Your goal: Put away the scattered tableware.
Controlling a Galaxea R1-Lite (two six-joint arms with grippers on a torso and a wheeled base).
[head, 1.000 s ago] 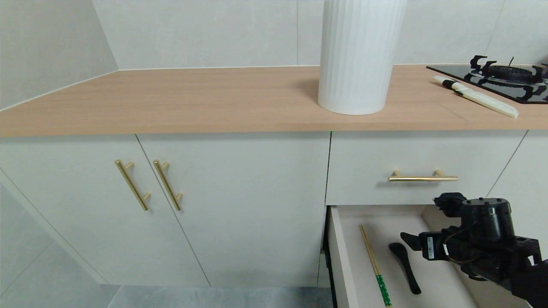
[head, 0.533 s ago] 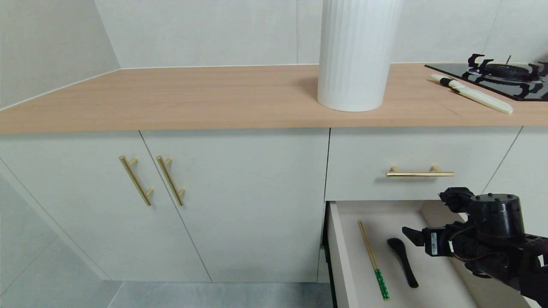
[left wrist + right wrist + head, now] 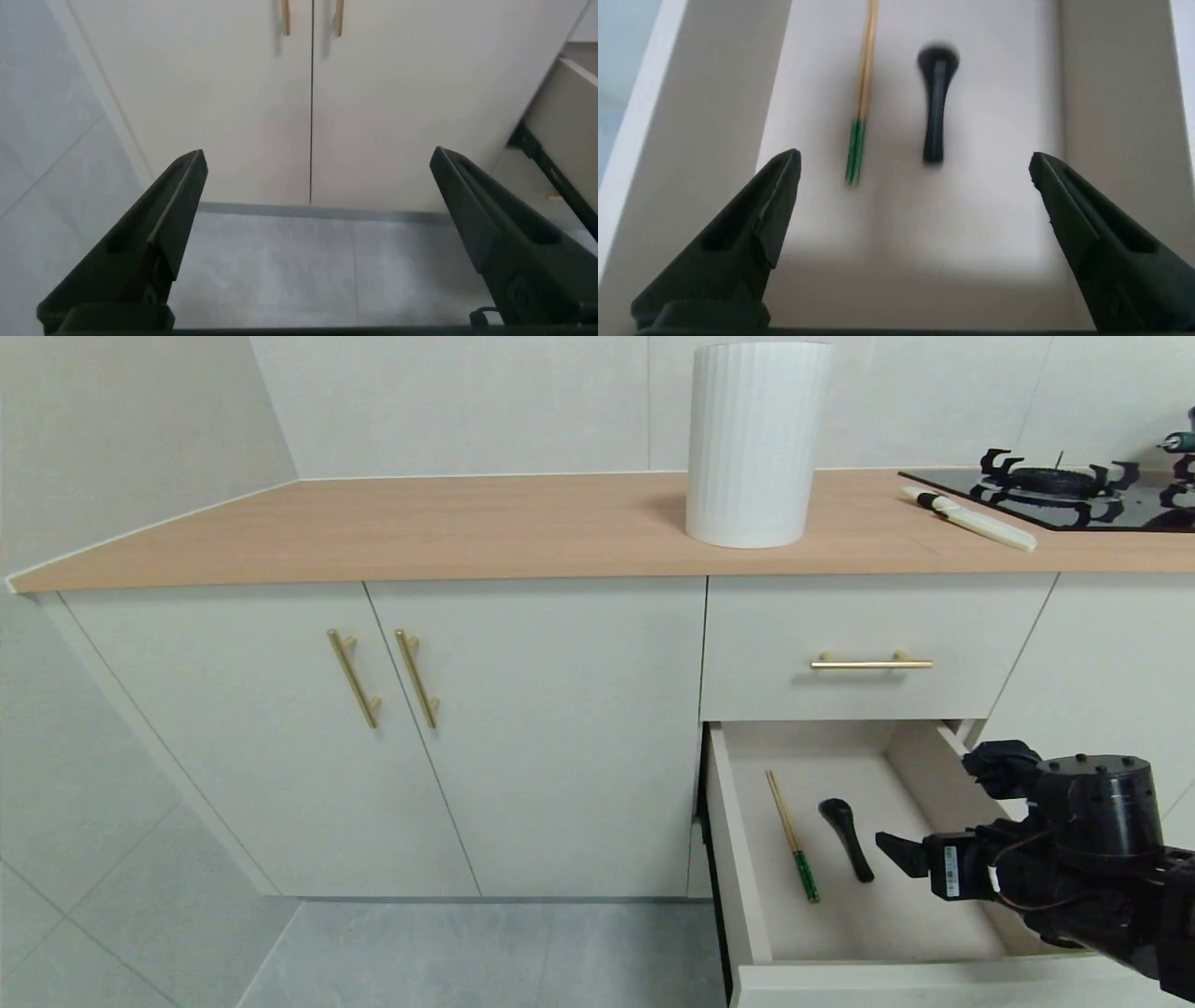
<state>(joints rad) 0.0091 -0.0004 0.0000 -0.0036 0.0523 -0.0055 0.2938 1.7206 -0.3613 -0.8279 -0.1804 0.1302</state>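
The lower drawer [image 3: 733, 845] stands pulled out below the counter. In it lie a pair of wooden chopsticks [image 3: 792, 849] with green tips and a black spoon [image 3: 846, 838], side by side; the right wrist view looks down on the chopsticks [image 3: 863, 89] and spoon [image 3: 934, 103]. My right gripper [image 3: 934, 807] hangs open over the drawer's right half, above the spoon and apart from it, nothing between its fingers [image 3: 913, 173]. My left gripper [image 3: 318, 163] is open and empty, low in front of the double cabinet doors [image 3: 311, 84].
On the counter stand a tall white ribbed container [image 3: 754, 443] and a white knife with a black band [image 3: 971, 518] beside the gas hob [image 3: 1055, 490]. The upper drawer with a gold handle [image 3: 870, 663] is closed. Grey floor tiles [image 3: 280, 271] lie before the cabinets.
The whole head view has shifted, showing more of the drawer and floor. The right gripper stays open over the drawer; chopsticks and spoon lie as before.
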